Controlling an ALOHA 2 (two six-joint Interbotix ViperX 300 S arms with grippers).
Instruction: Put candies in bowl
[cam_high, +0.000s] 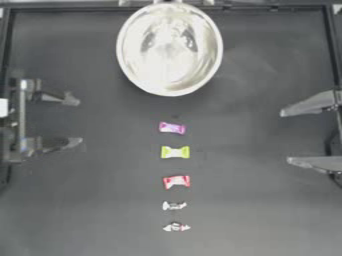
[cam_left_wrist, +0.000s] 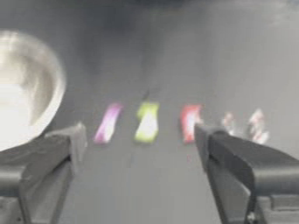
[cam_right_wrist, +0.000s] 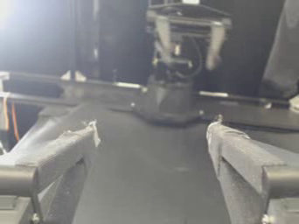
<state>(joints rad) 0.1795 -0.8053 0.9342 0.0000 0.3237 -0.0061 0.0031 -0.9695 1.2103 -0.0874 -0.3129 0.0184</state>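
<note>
1. The left gripper (cam_high: 70, 121) waits at the left edge of the worktop (cam_high: 80, 210). Its fingers (cam_high: 63, 98) are wide open and hold nothing.
2. In the middle, at the far side of the worktop, sits the big shiny bowl (cam_high: 200, 30). It looks empty, but the inside shines so much that it is hard to be sure.
3. The five candies lie in a straight row on the worktop, running from near the bowl toward the near edge. First comes the pink candy (cam_high: 172, 128), then the yellow-green candy (cam_high: 175, 152), then the red candy (cam_high: 176, 181). After that come the first silver candy (cam_high: 174, 205) and the second silver candy (cam_high: 176, 227), which is nearest to us. They do not touch each other.
4. The pink candy is the closest to the bowl, but it is still apart from it.
5. The right gripper (cam_high: 287, 136) waits at the right edge. Its fingers (cam_high: 294, 108) are spread wide too, with nothing in them.
6. So the job has not started, I think. No candy is in the bowl or in a gripper. All five are left to pick up and drop in.
</note>
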